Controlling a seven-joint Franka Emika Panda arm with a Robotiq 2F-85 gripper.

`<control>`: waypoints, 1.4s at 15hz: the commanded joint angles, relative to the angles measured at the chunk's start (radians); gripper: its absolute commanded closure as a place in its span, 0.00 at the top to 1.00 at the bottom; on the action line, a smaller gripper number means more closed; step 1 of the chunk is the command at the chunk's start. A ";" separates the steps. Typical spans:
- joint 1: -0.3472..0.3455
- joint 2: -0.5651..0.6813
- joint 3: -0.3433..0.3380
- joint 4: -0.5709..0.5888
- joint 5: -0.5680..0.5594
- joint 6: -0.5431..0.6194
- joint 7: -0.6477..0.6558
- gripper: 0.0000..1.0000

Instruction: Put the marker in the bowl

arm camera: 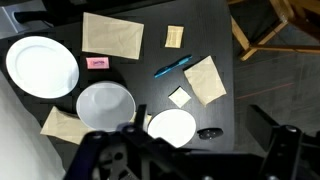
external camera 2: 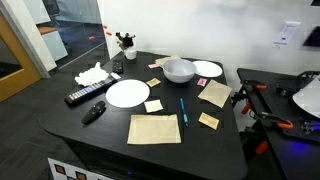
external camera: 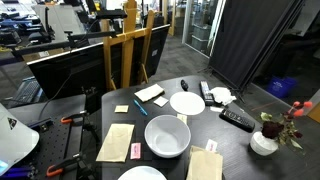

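Observation:
The marker point(arm camera: 178, 66), a slim blue-teal stick, lies flat on the dark table between two tan napkins; it also shows in an exterior view point(external camera 2: 182, 108). The deep white bowl point(arm camera: 105, 104) stands upright and looks empty, a short way from the marker, and is seen in both exterior views point(external camera: 167, 137) point(external camera 2: 179, 70). My gripper point(arm camera: 185, 152) hangs high above the table at the bottom of the wrist view, dark and blurred. Its fingers stand wide apart and hold nothing. It does not show in either exterior view.
Flat white plates point(arm camera: 41, 65) point(arm camera: 172, 127) flank the bowl. Tan napkins point(arm camera: 112, 34) point(arm camera: 205, 79), sticky notes point(arm camera: 179, 97) and a small black object point(arm camera: 208, 132) lie around. A black remote point(external camera 2: 82, 96) and a flower vase point(external camera: 265, 140) stand near one table edge.

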 commanded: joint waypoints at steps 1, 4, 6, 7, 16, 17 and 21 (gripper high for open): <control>-0.042 0.008 0.072 -0.031 0.012 0.062 0.118 1.00; -0.063 0.028 0.127 -0.063 0.024 0.092 0.262 1.00; -0.064 0.051 0.148 -0.082 0.043 0.100 0.333 1.00; -0.063 0.064 0.158 -0.088 0.053 0.101 0.363 1.00; -0.013 0.244 0.204 -0.171 0.233 0.387 0.524 1.00; -0.008 0.278 0.217 -0.171 0.236 0.424 0.553 1.00; -0.008 0.411 0.263 -0.160 0.195 0.557 0.706 1.00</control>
